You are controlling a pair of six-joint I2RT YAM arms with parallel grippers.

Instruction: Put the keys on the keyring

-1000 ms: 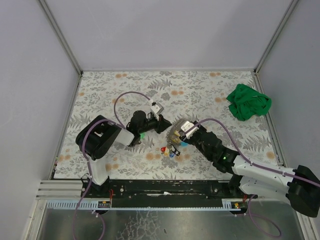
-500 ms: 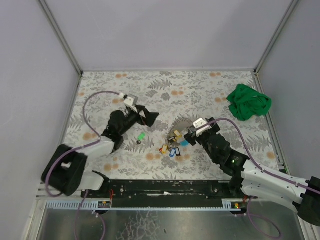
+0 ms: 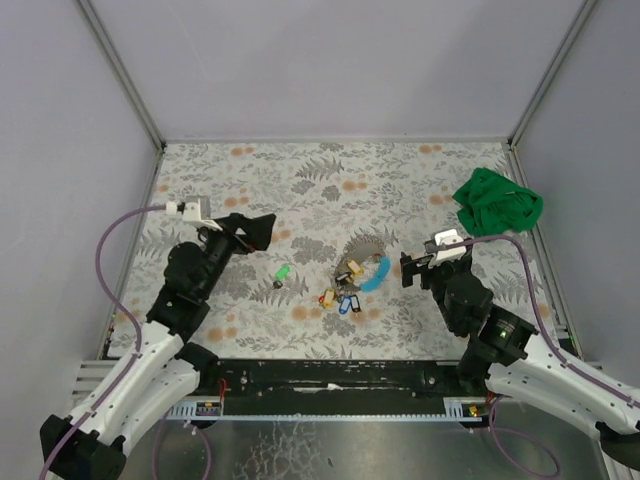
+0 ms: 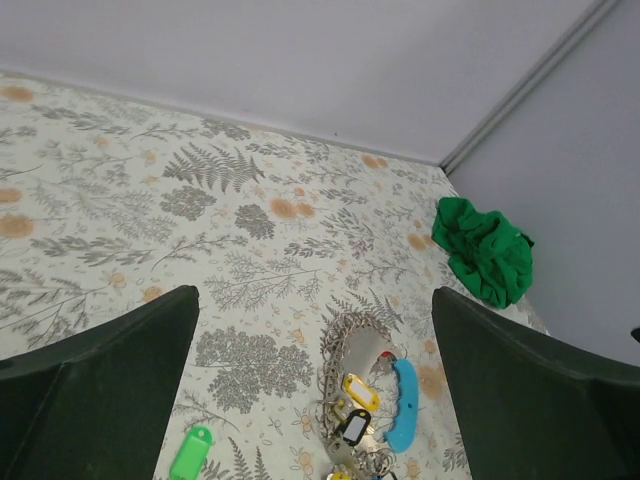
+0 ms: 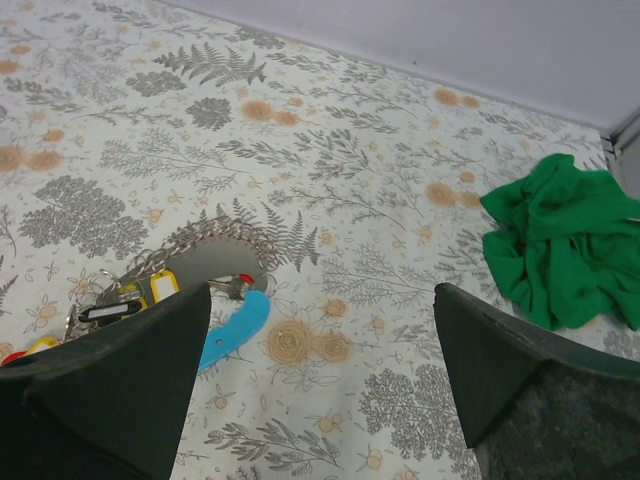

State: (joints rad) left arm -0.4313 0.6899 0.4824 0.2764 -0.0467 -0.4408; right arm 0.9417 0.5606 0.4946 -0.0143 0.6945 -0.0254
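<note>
The green key (image 3: pixel 283 273) lies alone on the fern-print table, left of the keyring bundle (image 3: pixel 346 288); in the left wrist view the green key (image 4: pixel 190 450) shows at the bottom edge. A yellow-tagged key (image 4: pixel 360 390) rests in the bundle beside a black tag (image 4: pixel 352 427) and a metal chain loop (image 4: pixel 338 345). The right wrist view shows the yellow-tagged key (image 5: pixel 163 285) and chain loop (image 5: pixel 200 245). My left gripper (image 3: pixel 260 230) (image 4: pixel 315 300) is open and empty, left of the keys. My right gripper (image 3: pixel 408 270) (image 5: pixel 320 295) is open and empty, to their right.
A curved blue plastic piece (image 3: pixel 377 274) (image 5: pixel 235 325) lies at the bundle's right side, with a red-headed key (image 5: pixel 240 283) touching it. A crumpled green cloth (image 3: pixel 497 203) (image 5: pixel 565 235) sits at the back right. Grey walls enclose the table (image 3: pixel 330 170).
Both arms have drawn back from the key bundle, left arm to the left, right arm to the right. Both grippers have opened. The green key now lies free on the table.
</note>
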